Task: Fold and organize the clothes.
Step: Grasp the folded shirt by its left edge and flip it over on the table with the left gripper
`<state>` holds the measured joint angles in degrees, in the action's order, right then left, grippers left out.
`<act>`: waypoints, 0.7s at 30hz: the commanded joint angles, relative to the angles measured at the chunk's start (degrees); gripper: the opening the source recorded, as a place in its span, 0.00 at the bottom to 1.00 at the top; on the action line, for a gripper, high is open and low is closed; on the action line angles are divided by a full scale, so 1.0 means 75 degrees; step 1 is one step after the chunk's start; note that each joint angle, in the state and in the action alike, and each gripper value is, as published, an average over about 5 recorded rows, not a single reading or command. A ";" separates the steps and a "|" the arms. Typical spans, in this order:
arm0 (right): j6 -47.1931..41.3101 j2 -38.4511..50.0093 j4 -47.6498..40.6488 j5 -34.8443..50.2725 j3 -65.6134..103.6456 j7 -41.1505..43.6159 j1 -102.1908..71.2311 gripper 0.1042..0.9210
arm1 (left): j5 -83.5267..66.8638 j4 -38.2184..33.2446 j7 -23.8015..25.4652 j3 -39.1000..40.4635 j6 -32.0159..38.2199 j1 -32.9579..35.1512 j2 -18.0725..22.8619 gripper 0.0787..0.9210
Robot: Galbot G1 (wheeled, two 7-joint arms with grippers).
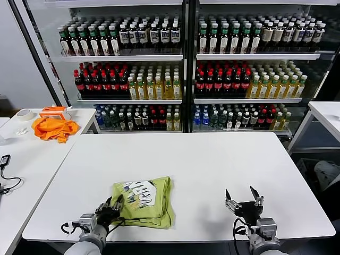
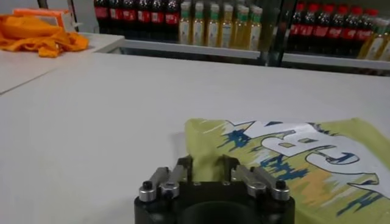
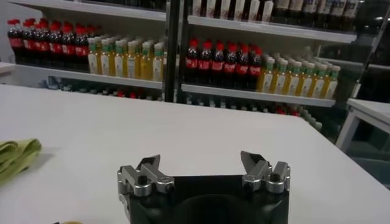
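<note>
The lime-green T-shirt (image 1: pixel 146 202) lies folded on the white table (image 1: pixel 212 164) near its front edge, left of centre, with a white and blue print facing up. My left gripper (image 1: pixel 113 206) is at the shirt's near left corner. In the left wrist view its fingers (image 2: pixel 183 167) are still partly open and closing, with green fabric (image 2: pixel 304 158) visible between them. My right gripper (image 1: pixel 243 195) is open and empty above bare table at the front right, well apart from the shirt. The right wrist view shows its spread gripper (image 3: pixel 200 163) and an edge of the shirt (image 3: pixel 15 155).
A bright orange cloth (image 1: pixel 52 128) lies on the side table at the far left, by an orange-and-white box (image 1: pixel 54 111) and a tape roll (image 1: pixel 24 114). Glass-fronted shelves of bottles (image 1: pixel 180 69) stand behind. Another white table (image 1: pixel 326 114) is at the right.
</note>
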<state>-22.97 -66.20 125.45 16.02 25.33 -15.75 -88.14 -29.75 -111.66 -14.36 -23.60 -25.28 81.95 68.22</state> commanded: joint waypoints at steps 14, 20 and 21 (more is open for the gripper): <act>0.0056 0.0027 -0.0220 -0.0012 -0.0117 -0.0022 0.0221 0.88 | 0.2789 -0.1097 0.0734 -0.3965 -0.0402 0.0692 -0.2273 0.02; 0.0025 0.0002 -0.0270 -0.0087 -0.0453 -0.0035 0.0470 0.88 | 0.2513 -0.1602 0.1501 -0.4020 -0.0494 0.0631 -0.2327 0.02; 0.0020 0.0000 -0.0268 -0.0105 -0.0491 -0.0036 0.0492 0.88 | 0.2210 -0.1877 0.1512 -0.3493 -0.0619 0.0524 -0.2124 0.02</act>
<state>-22.71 -66.15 123.72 15.60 23.74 -15.95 -85.98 -14.35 -118.82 -8.98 -44.02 -27.58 86.11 55.57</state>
